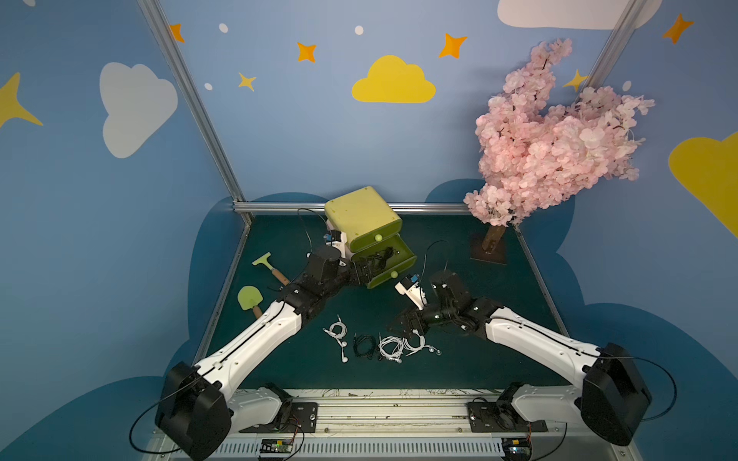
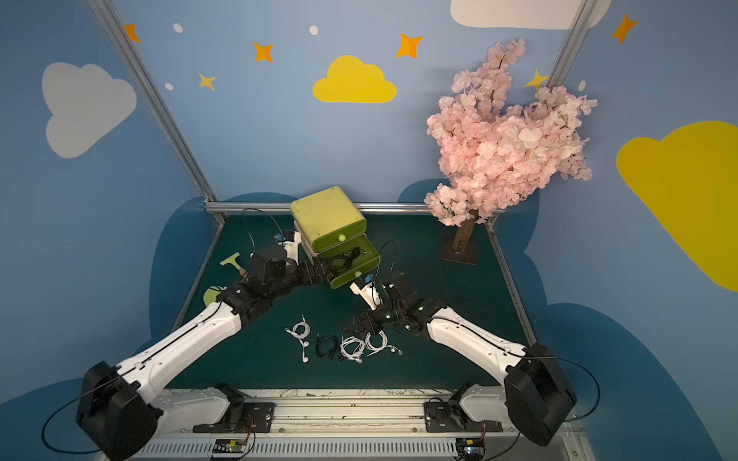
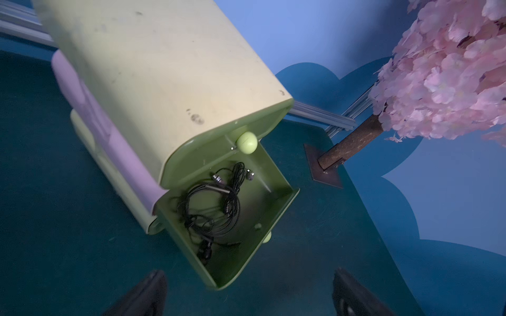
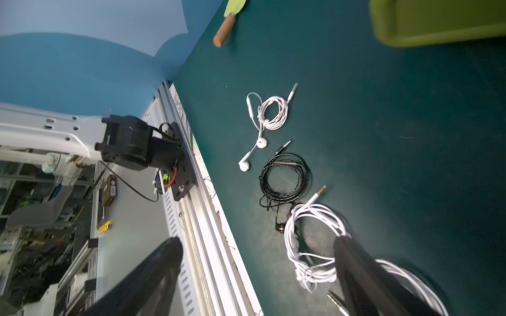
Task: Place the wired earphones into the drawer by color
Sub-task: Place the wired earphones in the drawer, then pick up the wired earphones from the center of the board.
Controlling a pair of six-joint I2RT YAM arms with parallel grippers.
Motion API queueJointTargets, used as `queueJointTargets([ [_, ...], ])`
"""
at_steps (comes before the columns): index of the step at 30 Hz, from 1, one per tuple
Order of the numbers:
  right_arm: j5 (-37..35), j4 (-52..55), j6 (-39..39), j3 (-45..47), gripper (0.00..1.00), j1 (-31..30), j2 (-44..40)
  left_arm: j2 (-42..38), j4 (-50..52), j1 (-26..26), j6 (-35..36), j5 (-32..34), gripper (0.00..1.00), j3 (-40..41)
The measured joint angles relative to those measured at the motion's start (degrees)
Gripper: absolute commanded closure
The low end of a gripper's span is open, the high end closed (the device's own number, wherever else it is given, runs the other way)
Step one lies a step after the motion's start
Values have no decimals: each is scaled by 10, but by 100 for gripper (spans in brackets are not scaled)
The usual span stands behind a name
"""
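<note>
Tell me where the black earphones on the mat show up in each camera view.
In a top view: black earphones low centre, between white earphones.
In a top view: same spot.
Left wrist: absent; its black bundle lies in the open drawer.
Right wrist: middle.
Landmark: the green drawer unit, in all four.

The squat yellow-green plastic drawer cabinet [image 3: 164,68] has a matt, scuffed top; its pulled-out green drawer [image 3: 276,208] is smoother plastic with a soft sheen. The dark green desk [image 4: 383,136] looks matt — rather like a mat. The white coiled earphones [image 4: 283,115] have smooth rubbery cord and glossy buds; the black coiled earphones [image 4: 286,161] have a braided, speckled cord and a metal plug. The pink blossom tree [image 3: 451,68] has cloth-like petals, a rough bark trunk [image 3: 350,145] and a dull metal foot plate [image 3: 325,169]. The ribbed silver rail [image 4: 202,219] is bare metal.
</note>
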State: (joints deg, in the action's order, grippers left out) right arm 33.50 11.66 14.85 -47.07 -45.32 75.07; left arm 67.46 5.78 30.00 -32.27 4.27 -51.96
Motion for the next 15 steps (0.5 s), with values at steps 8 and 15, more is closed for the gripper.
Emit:
queueJointTargets([
  [8, -56, 18, 46, -35, 17, -96, 74, -153, 97, -1, -37, 49, 0, 91],
  [15, -115, 46, 73, -80, 31, -170, 158, -234, 156, -3, -47, 82, 0, 130],
])
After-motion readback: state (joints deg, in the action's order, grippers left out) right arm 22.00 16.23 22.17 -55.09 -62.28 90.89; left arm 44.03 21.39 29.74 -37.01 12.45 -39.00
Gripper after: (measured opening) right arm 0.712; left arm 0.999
